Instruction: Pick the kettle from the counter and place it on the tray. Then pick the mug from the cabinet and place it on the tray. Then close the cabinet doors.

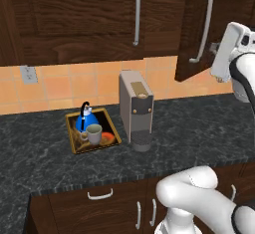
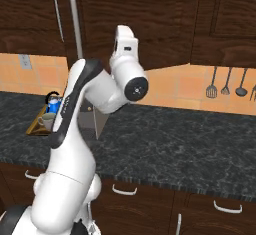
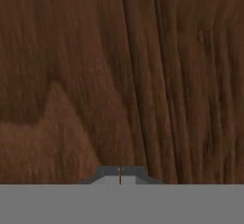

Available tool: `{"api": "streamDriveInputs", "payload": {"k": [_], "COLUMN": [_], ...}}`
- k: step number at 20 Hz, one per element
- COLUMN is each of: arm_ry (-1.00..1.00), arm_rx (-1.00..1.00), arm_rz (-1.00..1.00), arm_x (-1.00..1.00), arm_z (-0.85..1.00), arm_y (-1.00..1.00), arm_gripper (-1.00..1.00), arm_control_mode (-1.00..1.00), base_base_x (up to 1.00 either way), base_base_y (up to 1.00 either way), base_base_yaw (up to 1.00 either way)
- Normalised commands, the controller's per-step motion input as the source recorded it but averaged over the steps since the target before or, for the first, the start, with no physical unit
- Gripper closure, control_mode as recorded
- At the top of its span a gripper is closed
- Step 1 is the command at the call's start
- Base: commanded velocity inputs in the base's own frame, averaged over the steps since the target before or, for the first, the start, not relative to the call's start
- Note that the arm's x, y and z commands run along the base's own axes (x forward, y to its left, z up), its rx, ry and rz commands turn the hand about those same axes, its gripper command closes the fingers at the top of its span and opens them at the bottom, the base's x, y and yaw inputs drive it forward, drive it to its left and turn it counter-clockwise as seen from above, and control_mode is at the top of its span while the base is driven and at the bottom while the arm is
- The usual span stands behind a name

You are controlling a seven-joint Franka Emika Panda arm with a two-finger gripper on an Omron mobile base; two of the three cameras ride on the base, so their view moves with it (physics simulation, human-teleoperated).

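Dark speckled counter (image 1: pixel 199 128), blue kettle (image 1: pixel 87 120), beige mug (image 1: pixel 93 134), gold-rimmed tray (image 1: pixel 73 144)

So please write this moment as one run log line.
kettle: on tray | mug: on tray | right cabinet door: ajar | gripper: shut, against door

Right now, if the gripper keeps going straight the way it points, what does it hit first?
Most likely the open cabinet door: the shut gripper faces its wood grain close up, though the exact gap is unclear.
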Motion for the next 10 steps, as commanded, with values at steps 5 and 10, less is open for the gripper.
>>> {"api": "streamDriveInputs", "payload": {"k": [5, 10], "arm_ry": [0.05, 0.15], "arm_rx": [-0.01, 0.0], "arm_rz": [-0.35, -0.15], "arm_x": [0.8, 0.77], "arm_z": [0.0, 0.0], "arm_y": [0.6, 0.03], "arm_gripper": [1.0, 1.0], "arm_control_mode": [-1.0, -1.0], "base_base_x": [0.0, 0.0], "base_base_y": [0.0, 0.0], "base_base_yaw": [0.0, 0.0]}}
